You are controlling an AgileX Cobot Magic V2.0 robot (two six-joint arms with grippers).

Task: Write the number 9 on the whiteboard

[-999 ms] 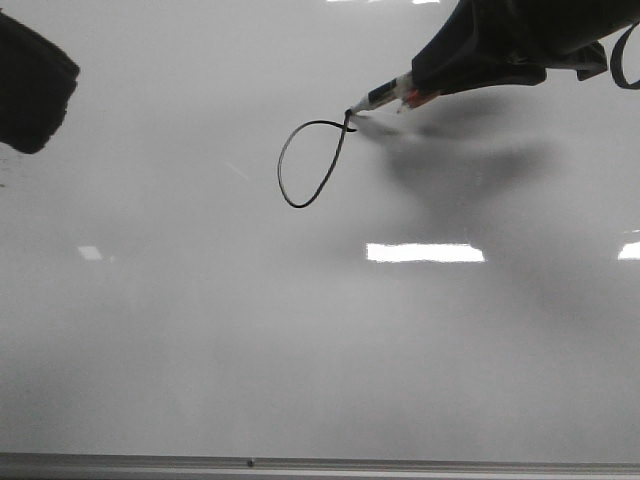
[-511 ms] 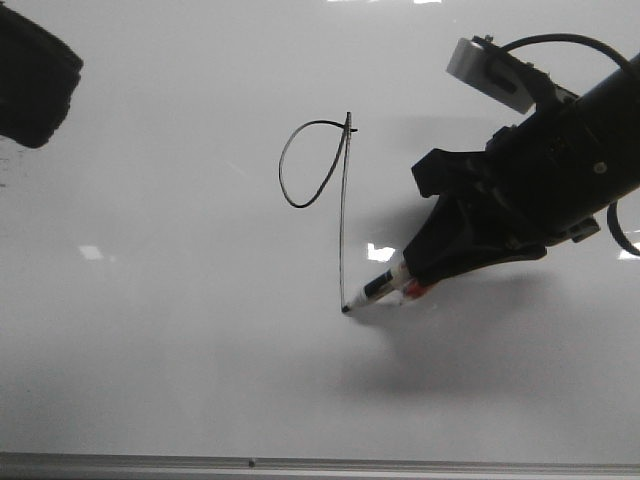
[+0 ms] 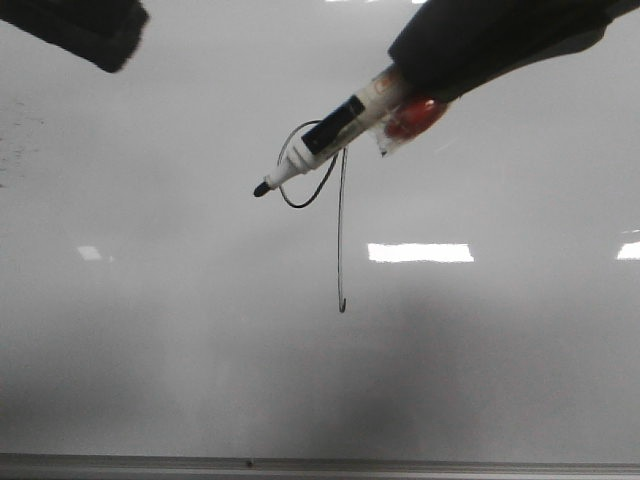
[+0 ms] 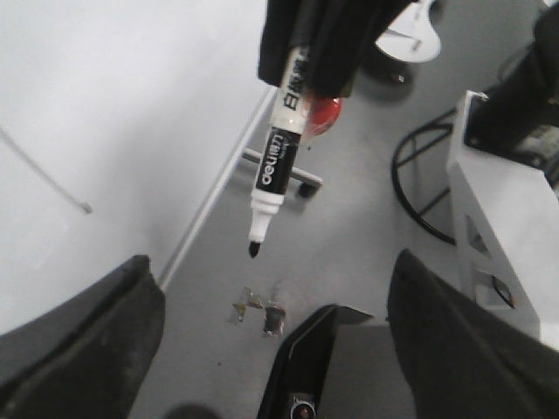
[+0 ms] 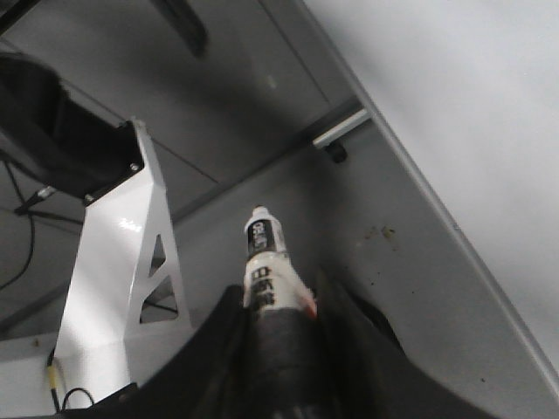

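Observation:
The whiteboard (image 3: 150, 330) fills the front view. On it is the number 9 (image 3: 341, 230), a thin black loop with a long straight tail that ends in a small hook. My right gripper (image 3: 450, 45) is shut on a black-and-white marker (image 3: 325, 132). The marker is held in the air above the board, its tip over the loop's left side. In the right wrist view the marker (image 5: 265, 262) sticks out between the shut fingers of the right gripper (image 5: 275, 301). My left gripper (image 4: 273, 292) is open and empty, and it shows as a dark shape (image 3: 85, 25) at the top left.
A grey metal edge strip (image 3: 300, 466) runs along the board's near side. Beyond the board's edge (image 4: 210, 196), the wrist views show grey floor, a white metal frame (image 5: 118, 262), a chair base (image 4: 410, 35) and a black ring (image 4: 424, 188).
The right gripper lifted the marker off the board at the tail's end, up over the loop. The tail now ends in a small hook. The left gripper shifted up and to the right.

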